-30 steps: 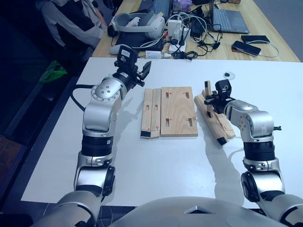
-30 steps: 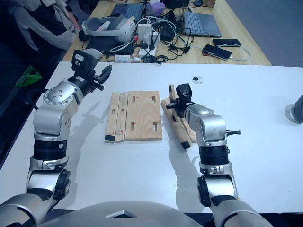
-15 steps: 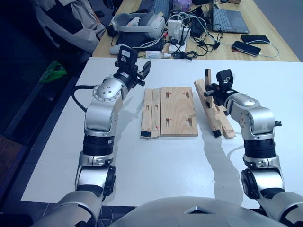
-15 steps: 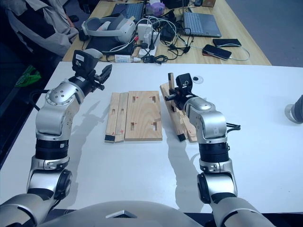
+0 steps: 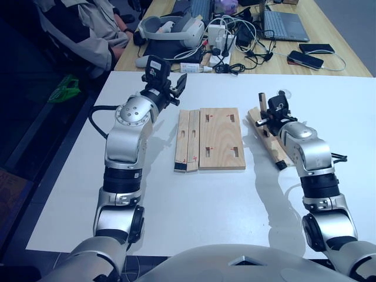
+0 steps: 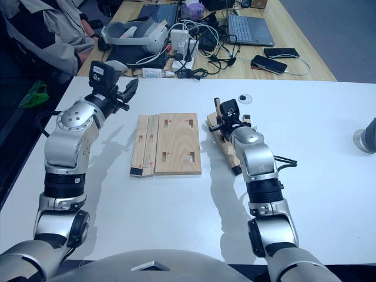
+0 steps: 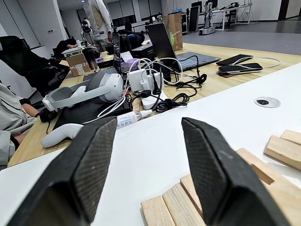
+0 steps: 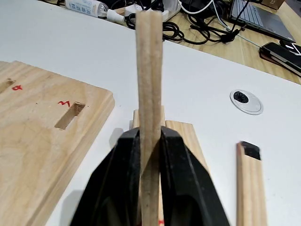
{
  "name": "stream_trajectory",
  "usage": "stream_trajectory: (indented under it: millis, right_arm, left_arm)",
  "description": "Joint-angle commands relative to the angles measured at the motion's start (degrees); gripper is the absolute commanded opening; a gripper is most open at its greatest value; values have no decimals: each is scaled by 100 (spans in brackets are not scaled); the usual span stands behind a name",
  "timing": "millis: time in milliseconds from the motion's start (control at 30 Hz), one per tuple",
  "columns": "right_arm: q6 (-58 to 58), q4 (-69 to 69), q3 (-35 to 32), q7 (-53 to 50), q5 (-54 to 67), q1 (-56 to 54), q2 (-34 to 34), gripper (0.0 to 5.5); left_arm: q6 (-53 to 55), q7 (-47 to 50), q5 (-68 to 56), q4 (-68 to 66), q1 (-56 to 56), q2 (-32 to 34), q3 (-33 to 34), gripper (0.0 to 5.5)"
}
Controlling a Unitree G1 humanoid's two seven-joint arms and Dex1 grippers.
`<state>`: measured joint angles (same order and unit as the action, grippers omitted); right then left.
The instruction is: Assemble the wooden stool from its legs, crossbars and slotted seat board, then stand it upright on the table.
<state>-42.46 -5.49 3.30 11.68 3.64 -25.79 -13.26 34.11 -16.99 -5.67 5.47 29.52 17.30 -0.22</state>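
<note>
Your right gripper point(image 6: 226, 119) pinches a wooden bar point(image 8: 149, 70) upright; your left gripper point(image 5: 178, 88), jaws partly open, near table's point(image 5: 176, 200) far edge.

I work in an office-like lab: beyond my table point(image 5: 194, 200), a wooden desk point(image 5: 346, 53) holds a laptop point(image 5: 282, 26), headset point(image 5: 176, 29), phones point(image 5: 305, 59), cables point(image 5: 235, 56).

White table point(image 5: 194, 200), and the wood is laid out flat across its middle. The slotted seat board point(image 5: 222, 138) lies face up with four slots showing, and two narrow slats point(image 5: 187, 141) sit tight against its left edge. Off to the right, apart from the board, there's a slanted pile of wooden legs point(image 5: 264, 138). Beyond them sits a round cable grommet point(image 6: 245, 98), and at the far right edge a grey round object point(image 6: 367, 136).
</note>
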Motion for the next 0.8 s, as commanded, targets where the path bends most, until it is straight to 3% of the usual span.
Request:
stream_trajectory:
  millis: [33,67,133,167,200,233,333,400,533,800]
  right_arm:
    - [-167,-249,-458,-119,384,-201,384,40]
    - [-493,-251,-931,-285,790,-285,710,40]
    - [-220,-229,-656,-313,505,-249,579,40]
    - [-488,-252,-1084,-472,861,-325,842,40]
    - [50,-261,-423,-407,207,-267,441,40]
    - [221,-254,-189,-314,49,-233,335,40]
    - [122,-140,-392,-280,321,-224,594,40]
    - [445,63,160,-19,24,-61,403,40]
    - [166,203,-357,72,592,43,664,40]
    - [178,1573,-137,1633,1738,-313,389,40]
  left_arm:
    - [-27,5,22,-22,61,-10,-24,253]
    - [-28,4,27,-16,54,-13,-33,253]
    - [-32,5,34,-5,47,-15,-44,253]
    - [-33,9,35,-4,45,-18,-44,253]
    - [-37,9,40,-4,43,-18,-52,253]
    - [-44,4,51,-4,41,-13,-67,253]
    - [-51,4,56,11,26,-5,-78,253]
    - [-54,6,61,16,26,-6,-81,253]
    - [-75,10,67,-2,49,-6,-78,253]
    - [-405,-221,134,-844,613,-104,-335,253]
